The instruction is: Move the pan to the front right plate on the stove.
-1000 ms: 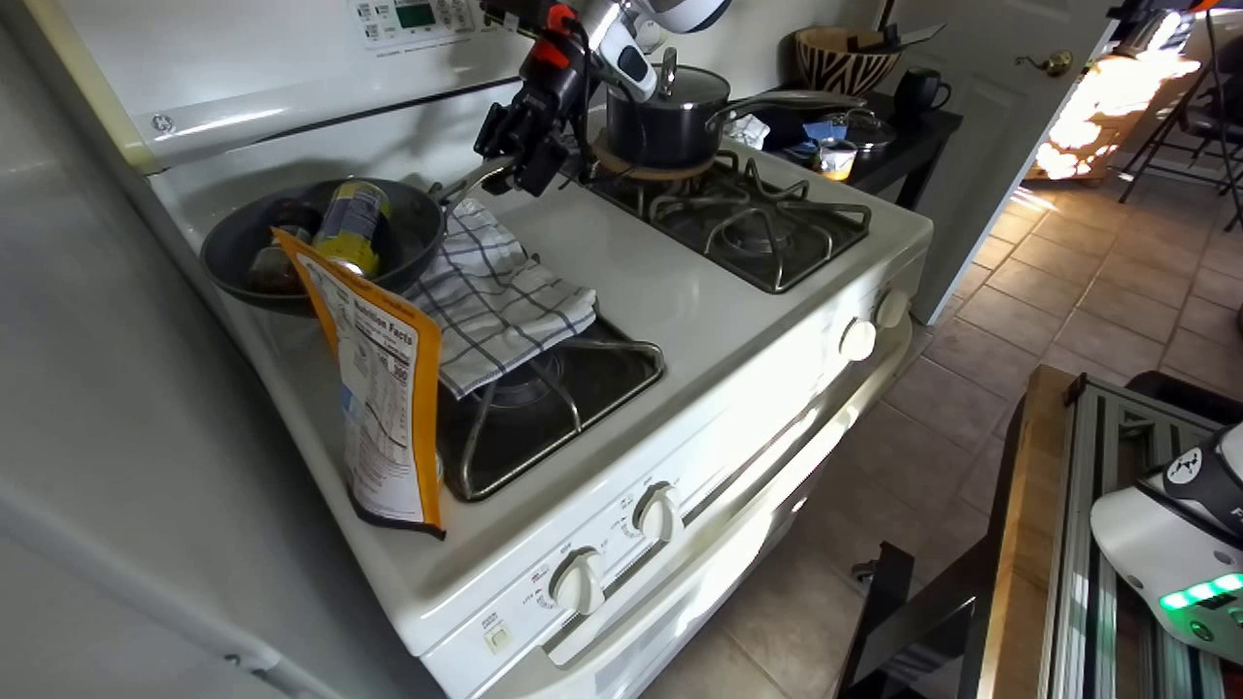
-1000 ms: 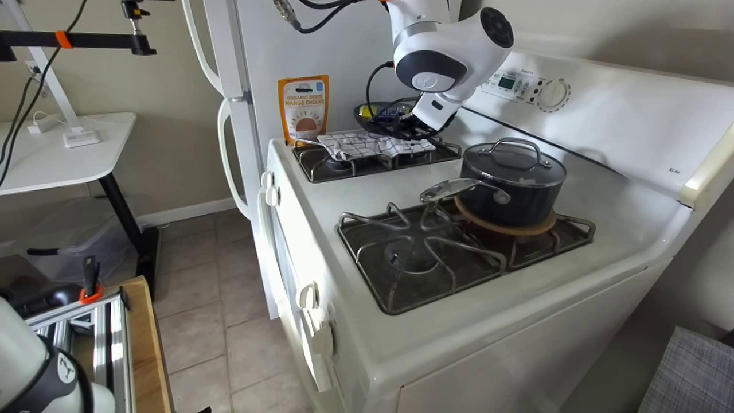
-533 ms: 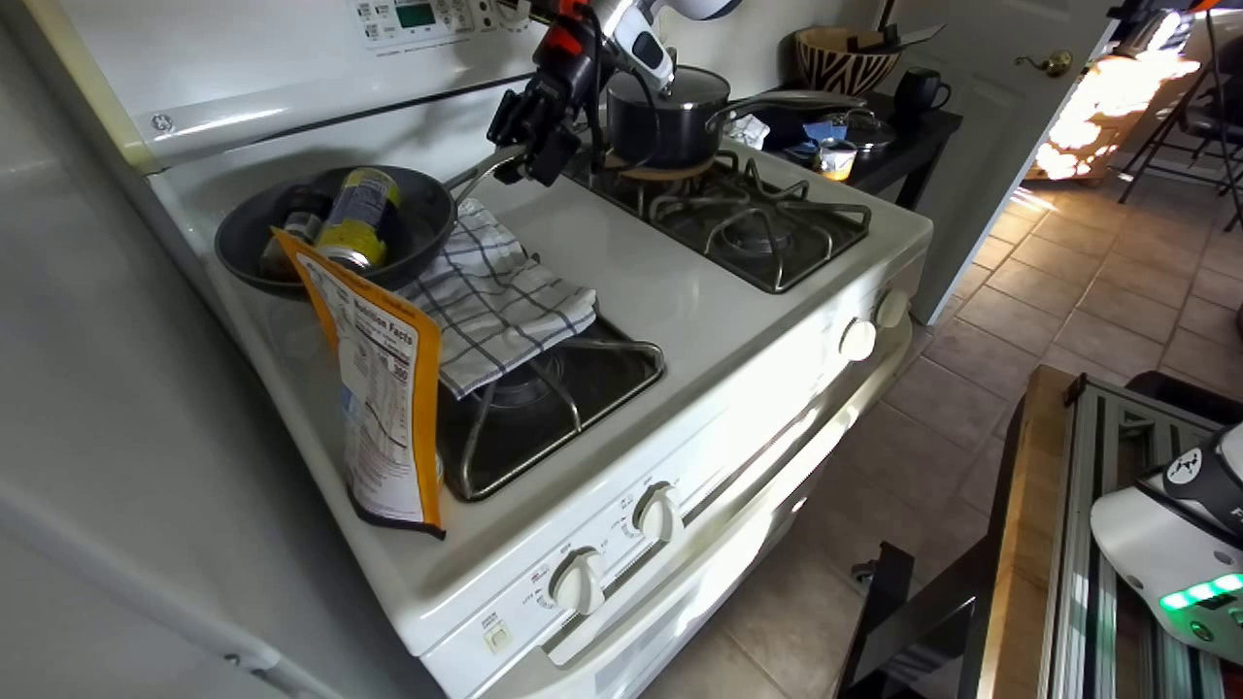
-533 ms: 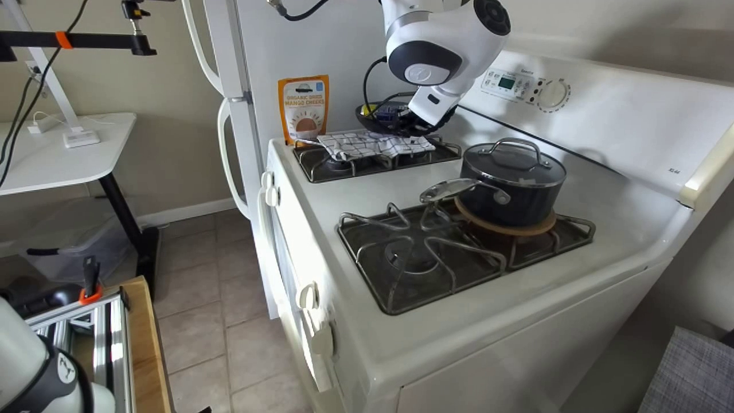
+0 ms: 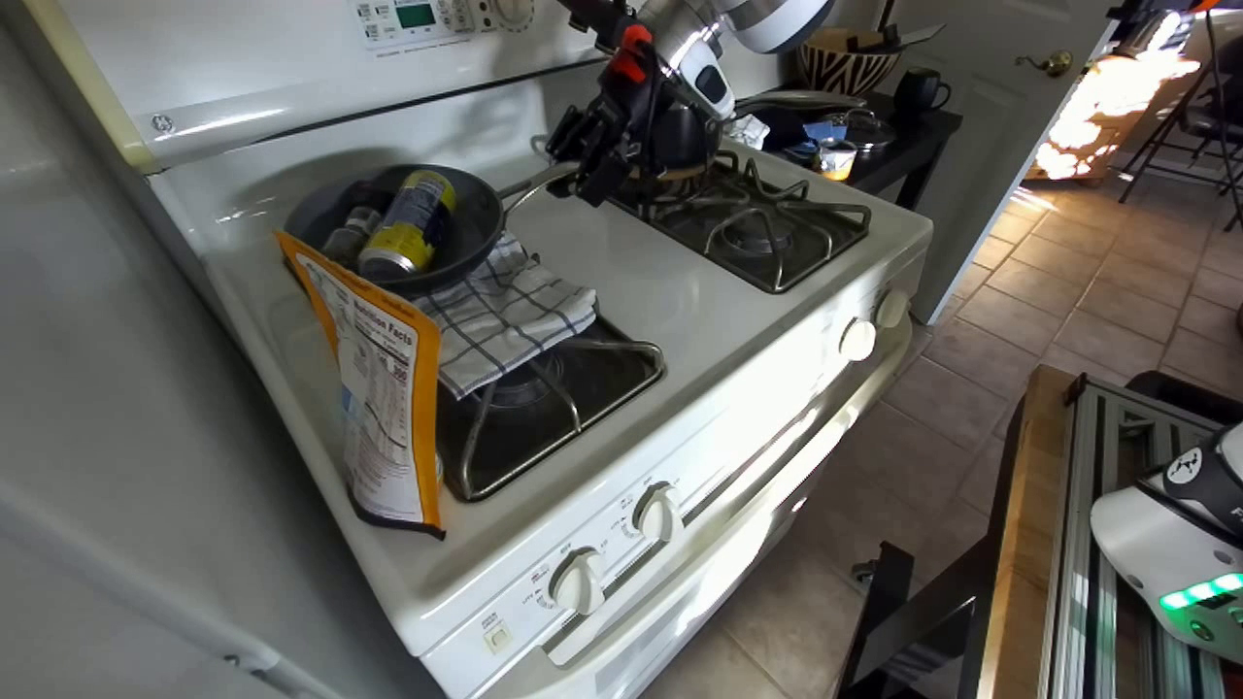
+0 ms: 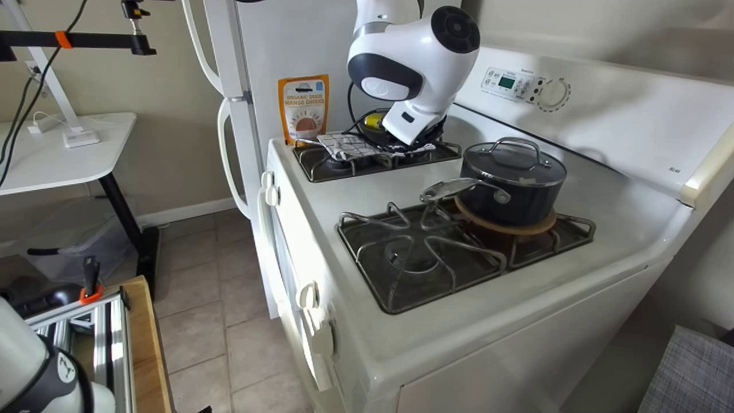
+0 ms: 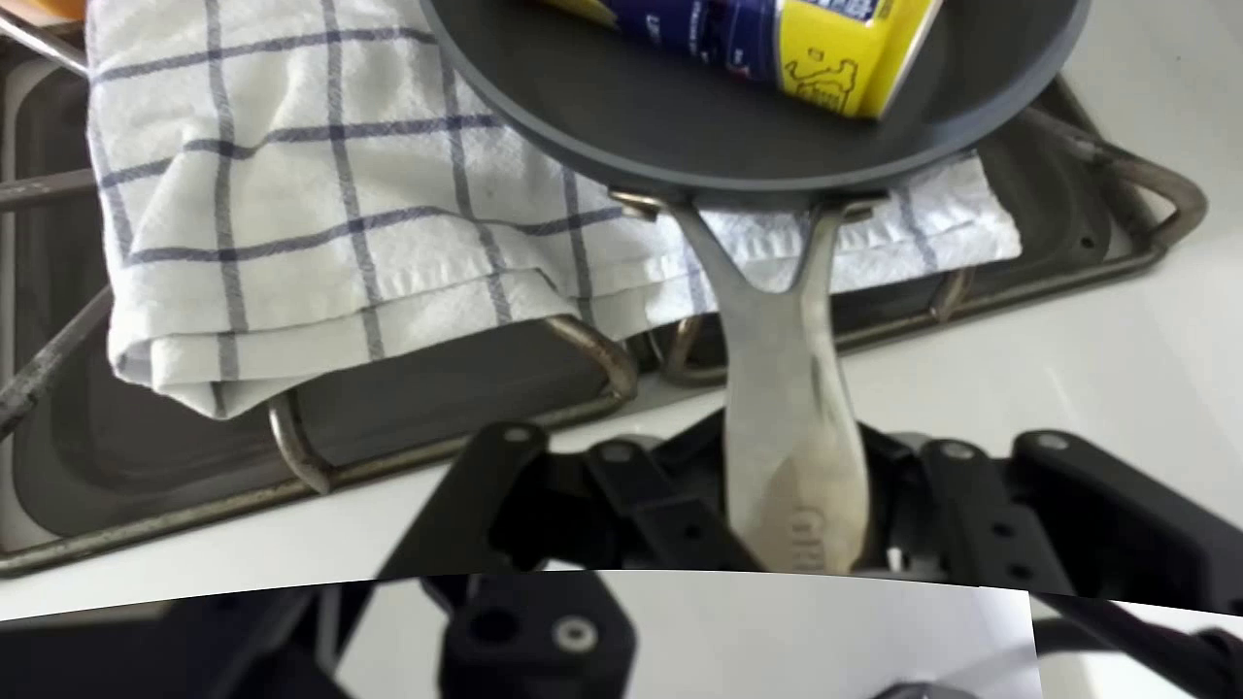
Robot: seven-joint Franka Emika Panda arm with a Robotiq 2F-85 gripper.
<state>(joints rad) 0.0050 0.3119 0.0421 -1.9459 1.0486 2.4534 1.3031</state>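
The dark round pan (image 5: 469, 228) with a silver handle holds a yellow-and-blue can (image 5: 410, 221) and a small jar (image 5: 352, 236). My gripper (image 5: 580, 175) is shut on the pan's handle; in the wrist view the handle lies between the fingers (image 7: 794, 476). The pan (image 7: 670, 126) is over the back left of the stove (image 5: 660, 282), above a checked cloth; whether it touches the cloth is unclear. The arm partly hides the pan in an exterior view. The front right plate (image 6: 421, 246), a black grate (image 5: 772, 243), holds nothing.
A lidded pot (image 6: 510, 178) stands on the back right grate, its handle pointing forward. An orange-edged pouch (image 5: 388, 408) stands upright at the stove's left edge, close to the pan. The checked cloth (image 5: 520, 311) lies over the left grates. The back panel (image 6: 596, 109) rises behind.
My gripper and the pan with its contents have moved right, away from the fridge side, and somewhat toward the stove's front. The arm now covers much of the pot in an exterior view.
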